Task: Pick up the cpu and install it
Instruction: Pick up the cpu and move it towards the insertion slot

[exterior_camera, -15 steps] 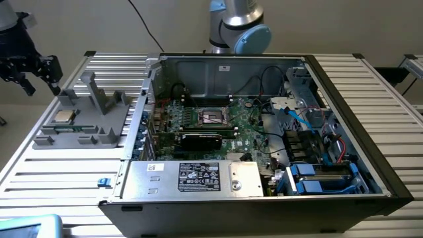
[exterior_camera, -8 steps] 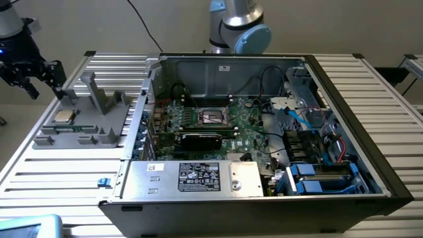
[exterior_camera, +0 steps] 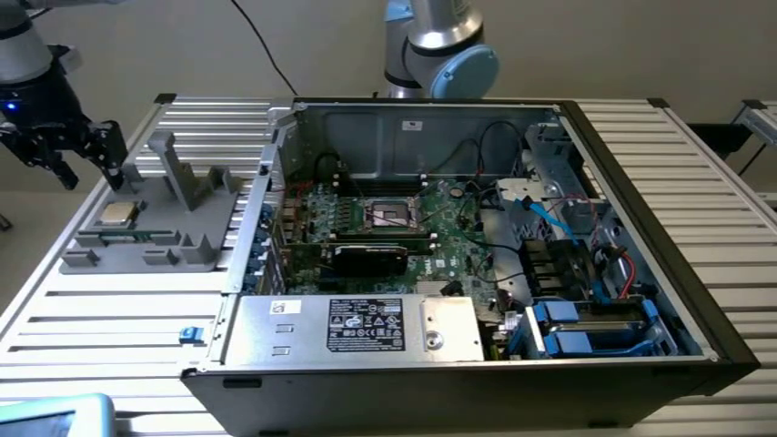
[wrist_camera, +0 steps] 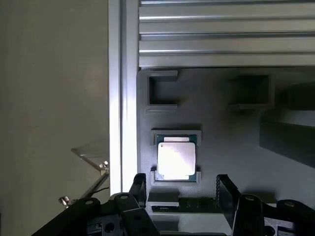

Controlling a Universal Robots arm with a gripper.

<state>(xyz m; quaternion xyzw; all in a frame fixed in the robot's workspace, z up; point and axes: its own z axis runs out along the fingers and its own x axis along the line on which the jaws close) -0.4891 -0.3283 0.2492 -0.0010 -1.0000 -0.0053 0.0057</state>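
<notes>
The cpu (exterior_camera: 118,214) lies flat, silver top up, in a shallow square seat of the grey fixture (exterior_camera: 158,248). You will find that fixture on the slatted metal tabletop (exterior_camera: 109,314), to the exterior view's left of the open computer case (exterior_camera: 486,123) and just beside its side wall. In the wrist view the cpu (wrist_camera: 175,160) shows a bright metal top with a thin rim, framed by the corner stops of its seat in the fixture (wrist_camera: 231,147).

Claw state: the claw (exterior_camera: 87,168) is spread and holds nothing. In the exterior view it hangs above the far corner of the fixture on the exterior view's left, clear of the cpu. In the wrist view the claw (wrist_camera: 181,191) has its two dark fingers (wrist_camera: 139,189) standing well apart. You see the cpu lined up with the gap between them, beyond the fingertips, with neither finger touching it.

Inside the case, note the green motherboard (exterior_camera: 456,232). Its dark square socket (exterior_camera: 391,215), ringed by a metal frame, sits near the middle of the board. A black rectangular card (exterior_camera: 370,257) lies just in front of the socket. A metal box with a white label (exterior_camera: 352,323) closes off the near side of the case. A grey and blue joint of the arm (exterior_camera: 439,50) stands behind the case's rear wall.
</notes>
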